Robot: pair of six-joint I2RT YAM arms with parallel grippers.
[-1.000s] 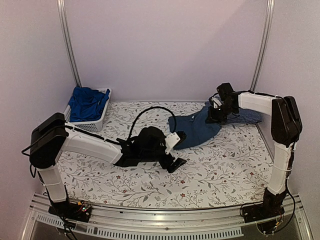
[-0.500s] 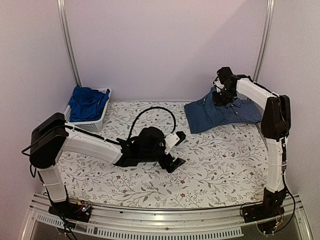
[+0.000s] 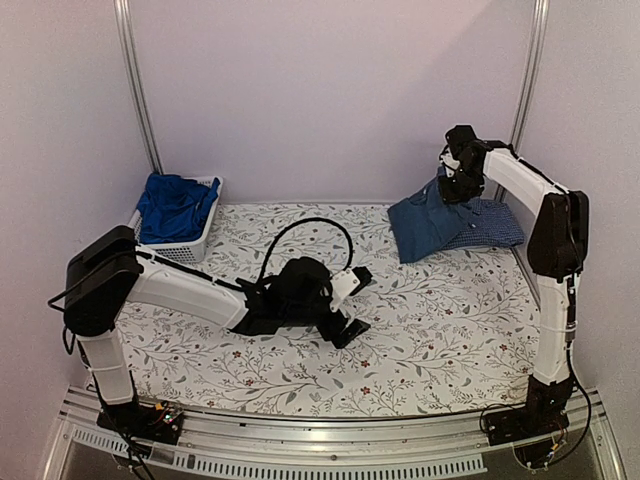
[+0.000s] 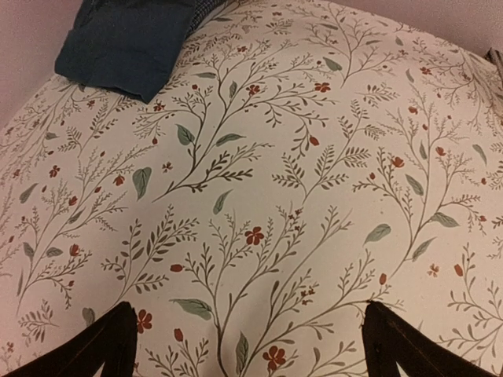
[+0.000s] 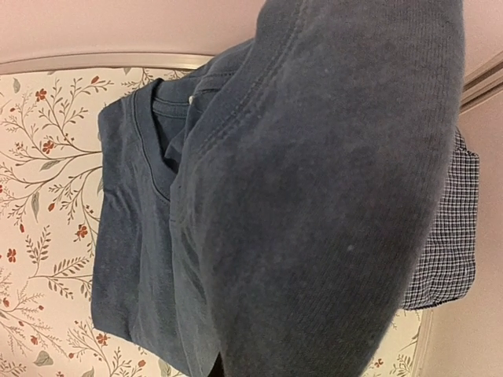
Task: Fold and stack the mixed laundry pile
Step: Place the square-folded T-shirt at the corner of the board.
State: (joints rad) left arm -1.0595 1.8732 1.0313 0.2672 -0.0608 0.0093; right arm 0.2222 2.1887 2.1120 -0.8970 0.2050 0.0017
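Observation:
A dark navy T-shirt point(image 3: 423, 226) hangs folded from my right gripper point(image 3: 449, 192), which is shut on its upper edge at the far right of the table. Its lower part rests on the blue small-checked shirt point(image 3: 492, 229). In the right wrist view the navy T-shirt point(image 5: 314, 196) fills most of the picture and hides the fingers, and the checked shirt point(image 5: 449, 236) peeks out at its right. A bright royal-blue garment point(image 3: 175, 205) lies in the basket. My left gripper point(image 3: 353, 302) is open, low over the middle of the floral cloth, with nothing between its fingertips point(image 4: 106, 352).
The white mesh basket point(image 3: 196, 245) stands at the back left corner. The floral tablecloth point(image 3: 450, 330) covers the table. Walls close in behind and on both sides. A black cable point(image 3: 300, 222) loops above the left arm.
My right gripper has carried the navy T-shirt up, back and to the right, from the table's middle-right onto the checked shirt. The left arm has hardly moved.

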